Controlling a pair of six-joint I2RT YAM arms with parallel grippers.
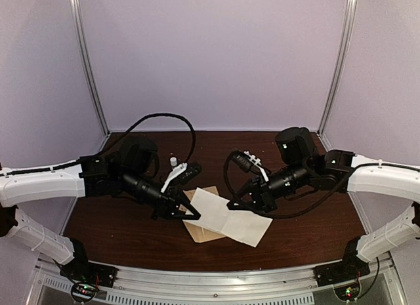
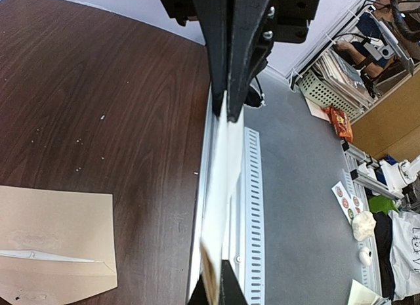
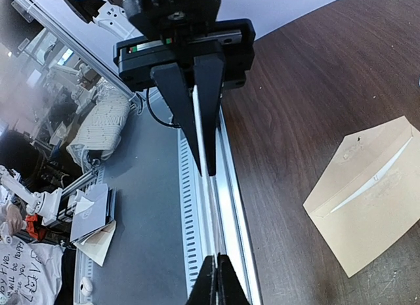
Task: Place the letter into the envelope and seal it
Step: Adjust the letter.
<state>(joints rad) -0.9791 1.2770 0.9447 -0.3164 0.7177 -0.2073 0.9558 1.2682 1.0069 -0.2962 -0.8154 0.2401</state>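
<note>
The letter [image 1: 231, 217], a single pale sheet, was held off the worktop [image 1: 118, 227] by both arms at once. The left pincer [image 1: 190, 212] was pressed together on its left edge and the right pincer [image 1: 235, 204] was pinched shut on its upper edge. Each wrist view showed the paper edge-on as a thin white line between closed fingers. From above, the sheet hung over the near right part of the envelope [image 1: 199, 231] and hid a good share of it. The envelope lay flat on the dark wood between the two arms and neither pincer touched it. A pale slit ran across its tan face in both wrist views, probably the mouth. Whether the flap stood open enough to take the sheet could not be told. The step in hand looked like carrying and lining up the letter, with insertion not yet begun and sealing further off. The next move would likely call for turning one edge of the sheet toward that slit and lowering it at a shallow angle. The loose envelope might slide when pushed, so one pincer may have to let go and pin it down. By count there were one letter, one envelope and two pincers, both gripping the same sheet.
</note>
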